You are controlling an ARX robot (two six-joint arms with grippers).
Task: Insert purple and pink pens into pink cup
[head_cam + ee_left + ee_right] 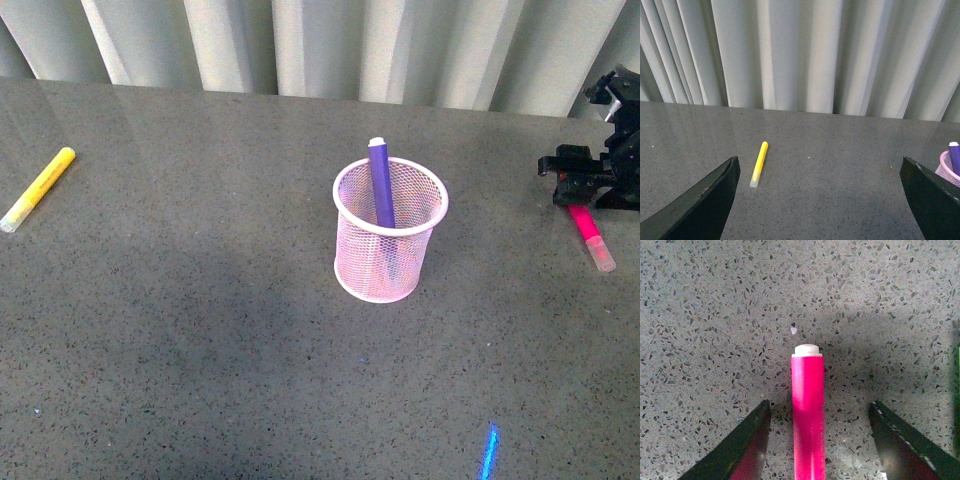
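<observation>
The pink cup (390,245) stands mid-table with the purple pen (380,185) upright inside it, its tip above the rim. Cup edge (949,169) and purple pen (954,156) also show in the left wrist view. The pink pen (590,235) lies flat on the table at the far right. My right gripper (585,190) is open, low over it; in the right wrist view the pink pen (808,410) lies between the spread fingers, nearer one finger (747,450), touching neither. My left gripper (820,200) is open and empty, out of the front view.
A yellow marker pen (38,188) lies at the far left of the grey speckled table; it also shows in the left wrist view (759,164). A thin green edge (958,385) shows beside the pink pen. Pale curtains (320,45) hang behind the table's far edge.
</observation>
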